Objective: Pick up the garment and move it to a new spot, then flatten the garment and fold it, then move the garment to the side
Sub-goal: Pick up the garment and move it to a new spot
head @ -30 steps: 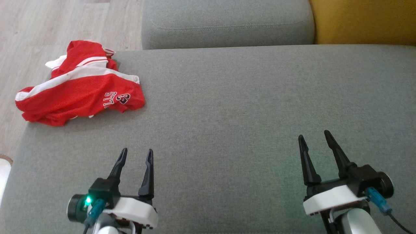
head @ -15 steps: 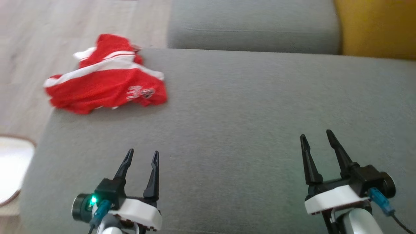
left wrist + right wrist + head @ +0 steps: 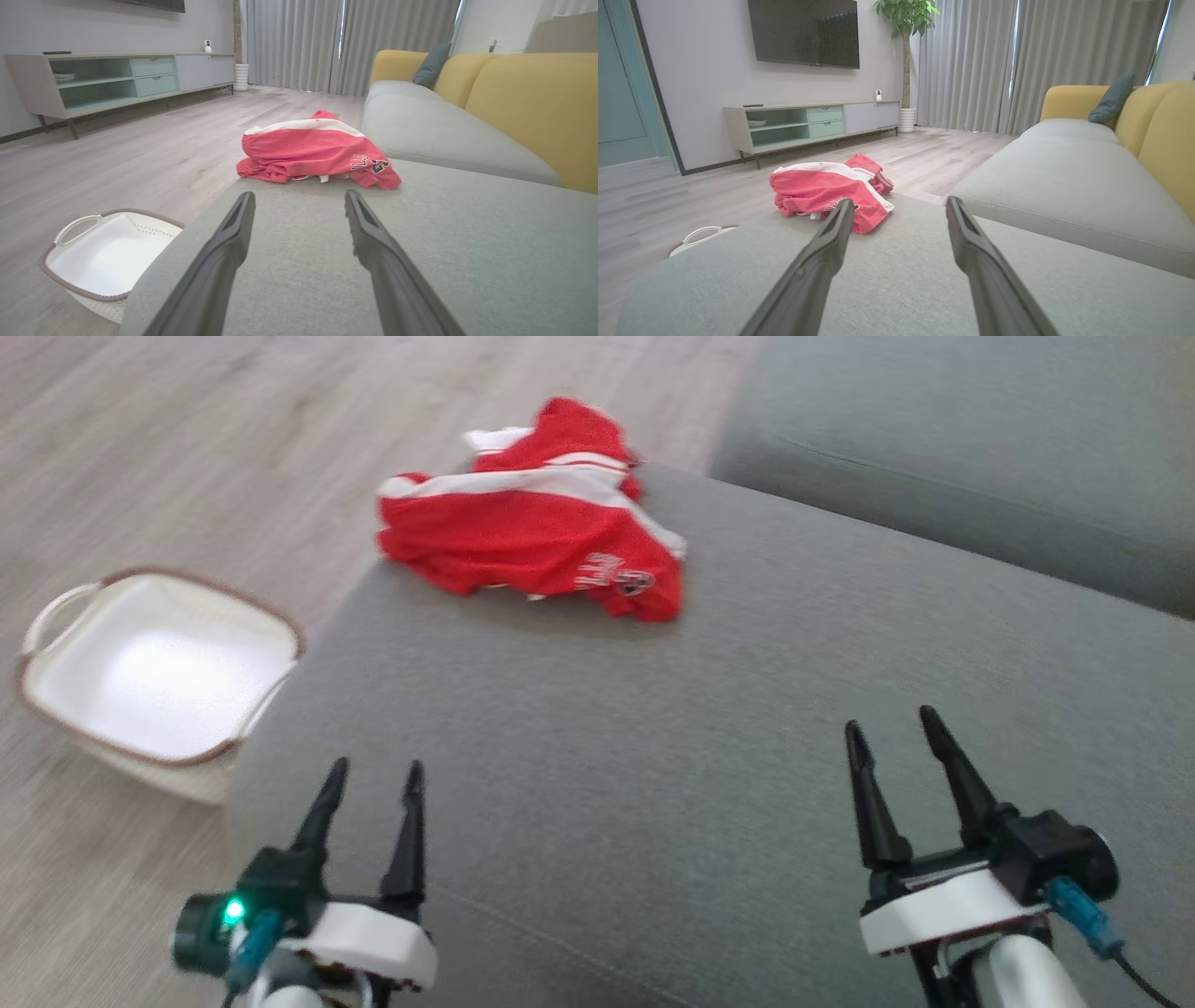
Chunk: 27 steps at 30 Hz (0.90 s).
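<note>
The garment (image 3: 537, 527) is a crumpled red jersey with white stripes and lettering, lying at the far left corner of the grey ottoman (image 3: 653, 756). From the left wrist it appears as the garment (image 3: 315, 154) straight ahead, and from the right wrist as the garment (image 3: 826, 189) ahead to the left. My left gripper (image 3: 373, 779) hovers open over the near left of the cushion, well short of the cloth. My right gripper (image 3: 892, 733) is open at the near right, empty. In the wrist views the left gripper (image 3: 299, 198) and right gripper (image 3: 899, 205) each show two spread fingers with nothing between them.
A white basket (image 3: 154, 672) with a brown rim stands on the wooden floor (image 3: 187, 448) left of the ottoman. Grey sofa seats (image 3: 980, 457) with yellow backs (image 3: 537, 102) lie beyond it. A TV cabinet (image 3: 808, 123) lines the far wall.
The head camera has turned left, so the whole picture slid right and the basket came into view. Both grippers stay open and have swung left with it.
</note>
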### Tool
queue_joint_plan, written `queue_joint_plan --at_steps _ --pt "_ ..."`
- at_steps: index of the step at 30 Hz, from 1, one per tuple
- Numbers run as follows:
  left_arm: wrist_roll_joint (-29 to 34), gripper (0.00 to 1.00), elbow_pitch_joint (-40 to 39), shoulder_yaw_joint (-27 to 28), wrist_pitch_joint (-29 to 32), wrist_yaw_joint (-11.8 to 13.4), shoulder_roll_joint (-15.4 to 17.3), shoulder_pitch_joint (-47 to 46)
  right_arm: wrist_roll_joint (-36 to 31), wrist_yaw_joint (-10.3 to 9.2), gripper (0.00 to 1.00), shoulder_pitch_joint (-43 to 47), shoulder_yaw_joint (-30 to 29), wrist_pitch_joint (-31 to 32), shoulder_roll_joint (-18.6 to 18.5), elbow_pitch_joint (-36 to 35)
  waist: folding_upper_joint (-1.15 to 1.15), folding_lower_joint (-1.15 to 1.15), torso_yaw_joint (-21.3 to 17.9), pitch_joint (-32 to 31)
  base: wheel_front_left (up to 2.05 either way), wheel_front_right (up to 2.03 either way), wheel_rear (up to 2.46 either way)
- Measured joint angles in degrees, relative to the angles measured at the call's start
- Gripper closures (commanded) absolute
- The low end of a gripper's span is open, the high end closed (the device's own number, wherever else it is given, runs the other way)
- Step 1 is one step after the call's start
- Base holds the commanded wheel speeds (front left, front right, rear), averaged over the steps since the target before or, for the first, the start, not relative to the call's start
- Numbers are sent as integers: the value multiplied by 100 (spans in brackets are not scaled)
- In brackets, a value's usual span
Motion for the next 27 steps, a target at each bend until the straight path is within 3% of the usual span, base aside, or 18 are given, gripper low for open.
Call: queue_joint_plan --at_steps 5,17,22,27 --pt "-1 0 -164 280 -1 92 23 233 3 0 0 -43 218 1 1 22 0 0 351 69 0 0 0" --pt "-9 0 -285 571 -1 49 57 271 0 0 0 -48 167 1 0 76 0 0 427 176 0 0 0" --pt "11 0 -247 762 0 -84 335 -17 -125 0 0 -44 77 1 1 15 0 0 365 287 0 0 0" --pt "111 0 -127 880 -1 -293 664 -1032 -367 0 0 -124 41 1 -1 -47 0 0 116 655 0 0 0"
